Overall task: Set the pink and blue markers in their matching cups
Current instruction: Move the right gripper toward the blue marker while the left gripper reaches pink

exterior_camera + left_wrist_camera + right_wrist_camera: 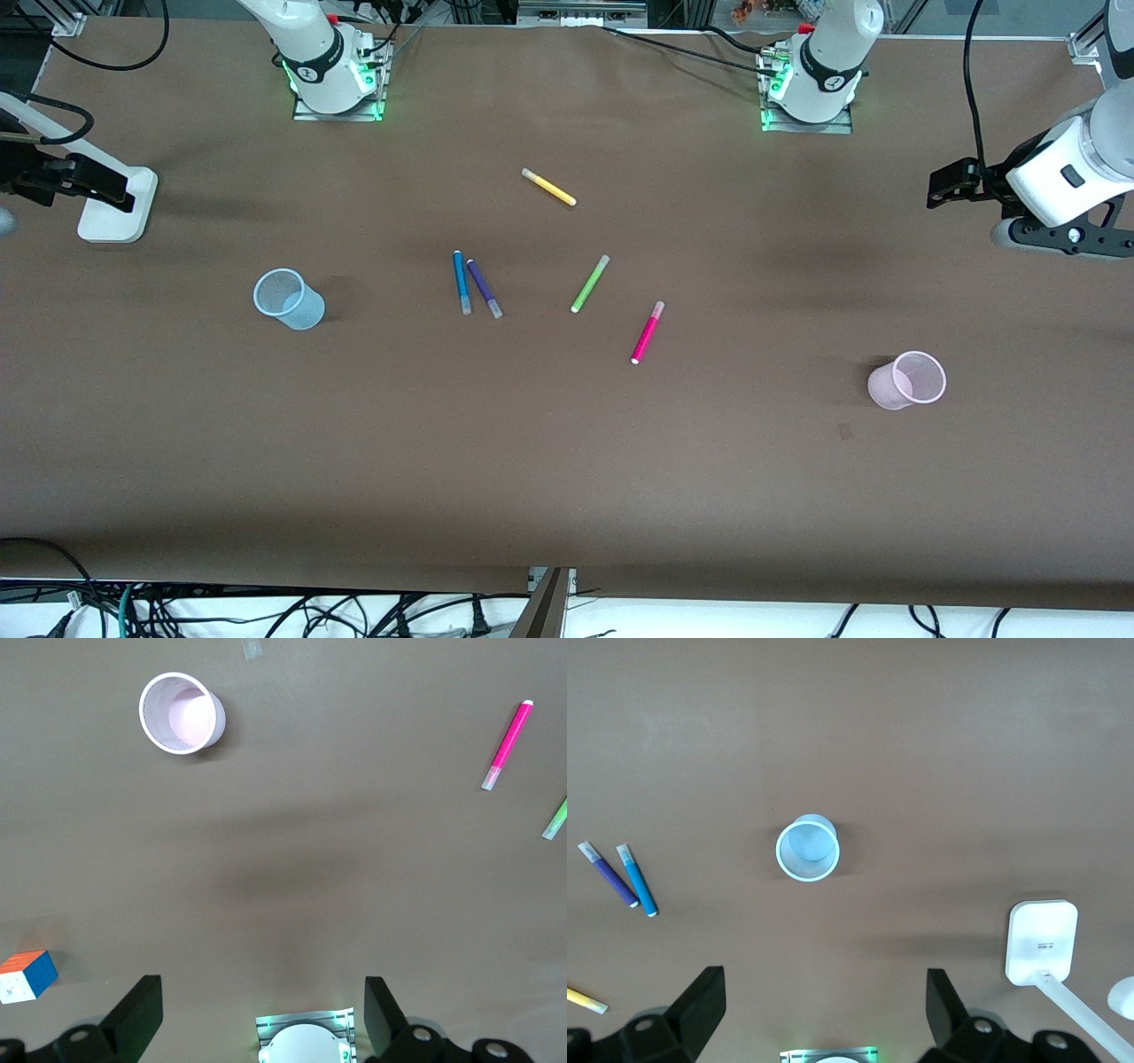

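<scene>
Lying flat: slim pink marker (648, 332), blue marker (462, 281); translucent tapered cups upright; both end effectors spread apart.

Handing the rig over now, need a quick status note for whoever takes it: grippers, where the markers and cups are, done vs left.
Left gripper: open, empty, up over the left arm's end of the table; arm waiting.
Right gripper: open, empty, over the right arm's end; also waiting.
Blue marker: flat mid-table, beside the purple marker.
Pink marker: flat on the table, nearer the front camera than the green marker.
Blue cup: upright, empty, toward the right arm's end.
Pink cup: upright, empty, toward the left arm's end.
Done: nothing.
Left: both markers into matching cups.
</scene>
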